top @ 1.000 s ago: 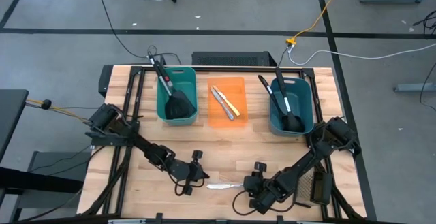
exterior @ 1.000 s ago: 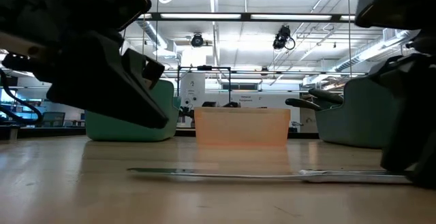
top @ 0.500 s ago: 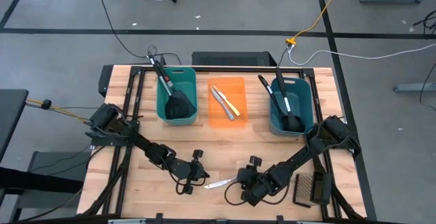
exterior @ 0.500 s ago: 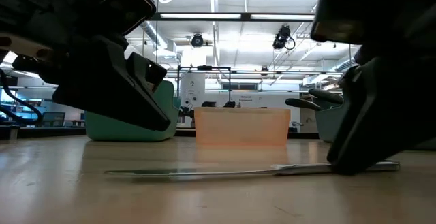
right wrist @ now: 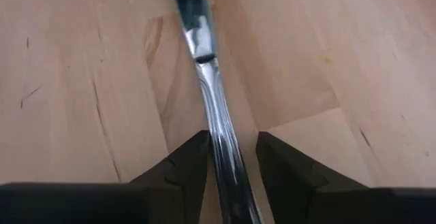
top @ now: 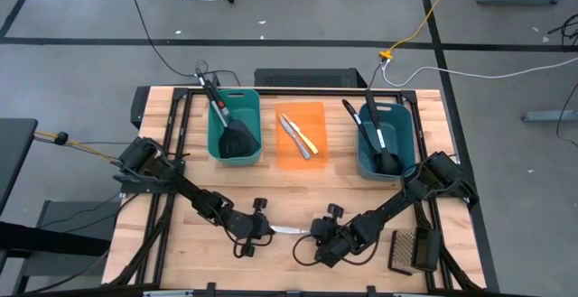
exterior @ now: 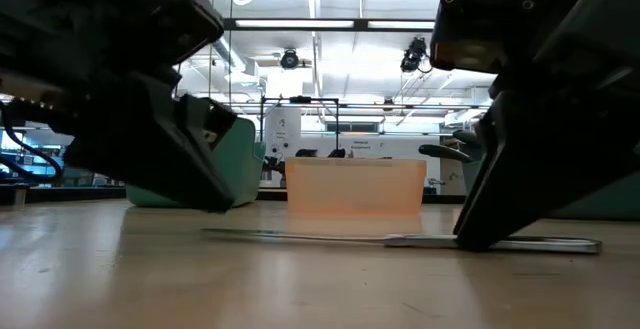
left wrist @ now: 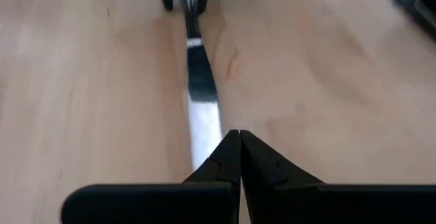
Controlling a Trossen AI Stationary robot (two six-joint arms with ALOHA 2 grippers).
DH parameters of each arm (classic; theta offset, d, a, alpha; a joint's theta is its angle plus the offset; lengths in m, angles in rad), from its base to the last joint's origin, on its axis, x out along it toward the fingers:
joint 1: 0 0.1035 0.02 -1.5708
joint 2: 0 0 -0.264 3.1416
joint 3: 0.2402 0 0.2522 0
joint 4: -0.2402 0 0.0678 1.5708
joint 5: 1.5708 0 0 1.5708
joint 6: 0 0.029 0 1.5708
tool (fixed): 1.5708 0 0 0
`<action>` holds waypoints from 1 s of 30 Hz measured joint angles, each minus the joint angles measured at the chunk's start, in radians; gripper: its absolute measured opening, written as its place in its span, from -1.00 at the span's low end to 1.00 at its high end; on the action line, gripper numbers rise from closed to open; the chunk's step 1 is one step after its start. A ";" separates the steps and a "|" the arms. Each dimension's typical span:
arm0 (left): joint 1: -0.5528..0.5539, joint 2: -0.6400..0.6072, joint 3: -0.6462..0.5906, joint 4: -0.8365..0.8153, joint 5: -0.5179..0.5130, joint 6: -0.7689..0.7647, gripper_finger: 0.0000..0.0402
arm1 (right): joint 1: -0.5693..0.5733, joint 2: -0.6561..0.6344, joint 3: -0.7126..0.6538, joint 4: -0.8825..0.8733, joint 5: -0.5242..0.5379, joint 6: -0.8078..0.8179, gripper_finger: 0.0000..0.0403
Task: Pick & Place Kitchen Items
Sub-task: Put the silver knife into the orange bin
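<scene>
Knife (top: 287,229) lies flat on the tabletop (top: 181,139), between both grippers. Right gripper (top: 318,239): fingers apart, straddling the handle, we judge about to clamp. Left gripper (top: 264,229) at the blade tip, fingers together, empty. Step in hand: the pick. Next we'd close, lift, carry to the orange tub (top: 300,135). Bare pale wood; beyond it a lit lab hall with ceiling strip lights

High cam looks straight down on whole table (top: 181,107) w/ both arms. Low cam sits at tabletop height, level, facing room behind. Wrist cams sit v. close over the wood. All four share the silver knife (top: 289,230) (exterior: 400,239) (left wrist: 201,108) (right wrist: 211,101).
</scene>
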 joint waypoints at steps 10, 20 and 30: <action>0.018 0.000 -0.013 -0.045 -0.082 -0.040 -0.98 | -0.002 0.002 -0.001 0.006 0.005 -0.017 -0.37; 0.028 0.000 -0.015 -0.061 -0.087 -0.077 -0.98 | -0.001 0.002 -0.001 0.008 0.004 -0.032 -0.37; 0.028 -0.002 -0.015 -0.101 -0.096 -0.114 -0.98 | -0.003 0.000 -0.001 0.008 -0.042 -0.061 -0.36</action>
